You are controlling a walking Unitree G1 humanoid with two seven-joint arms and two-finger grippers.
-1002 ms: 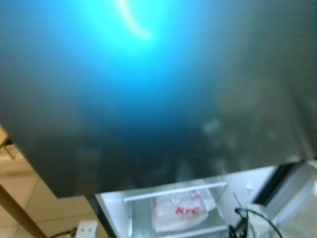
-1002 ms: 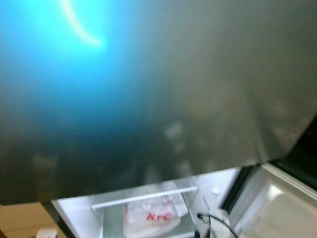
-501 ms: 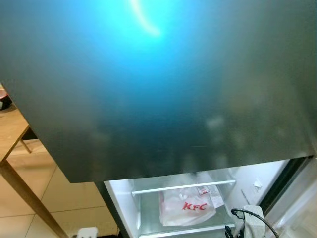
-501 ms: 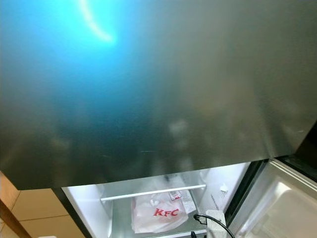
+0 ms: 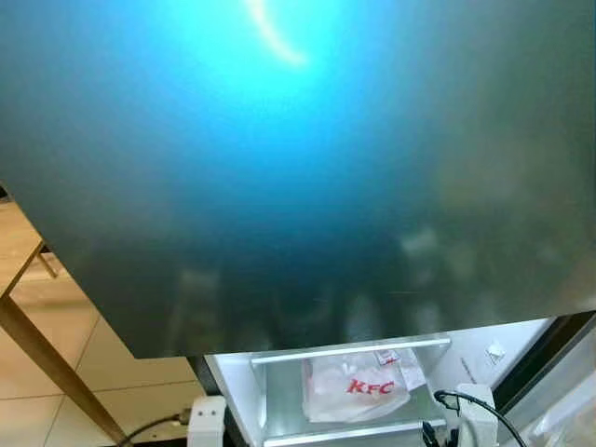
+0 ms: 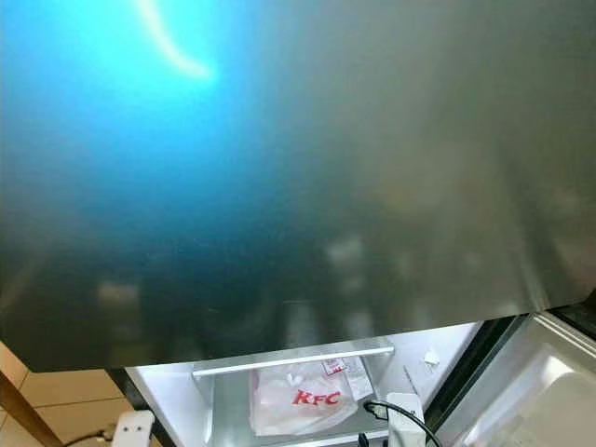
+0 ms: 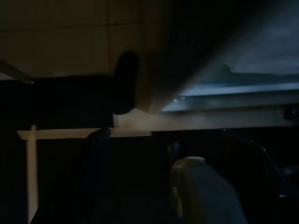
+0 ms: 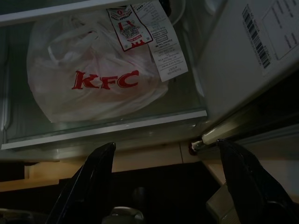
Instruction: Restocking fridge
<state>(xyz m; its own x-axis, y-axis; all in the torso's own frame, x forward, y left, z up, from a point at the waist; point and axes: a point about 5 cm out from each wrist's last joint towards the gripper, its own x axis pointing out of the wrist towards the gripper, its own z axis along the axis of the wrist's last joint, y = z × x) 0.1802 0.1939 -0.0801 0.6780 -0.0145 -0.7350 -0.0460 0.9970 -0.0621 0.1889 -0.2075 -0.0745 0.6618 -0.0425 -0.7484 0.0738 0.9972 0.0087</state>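
The closed upper fridge door (image 5: 298, 168), a dark reflective panel with a blue glare, takes up most of both eye views; compared with one second ago the whole picture has shifted and sharpened, which indicates camera movement, not movement of the appliance. Below the panel, the lit lower fridge compartment (image 6: 168, 400) stands open, and more of it is exposed than before. To the robot's left, a wooden table leg (image 5: 47, 363) crosses the tiled floor (image 5: 130, 372), and the robot's own white left arm (image 5: 207, 414) with its cable is partly in the frame. A white KFC bag (image 8: 93, 84) with a receipt (image 8: 149, 35) stapled on top lies on the glass shelf (image 8: 103, 130) inside the compartment. The right gripper (image 8: 168, 182) hovers just below the shelf edge, fingers (image 8: 93, 172) spread and empty. The left gripper (image 7: 140, 186) hangs in shade; its finger state cannot be determined. Judgement: the robot is settling its stance before the open compartment; the restocking item is already shelved.
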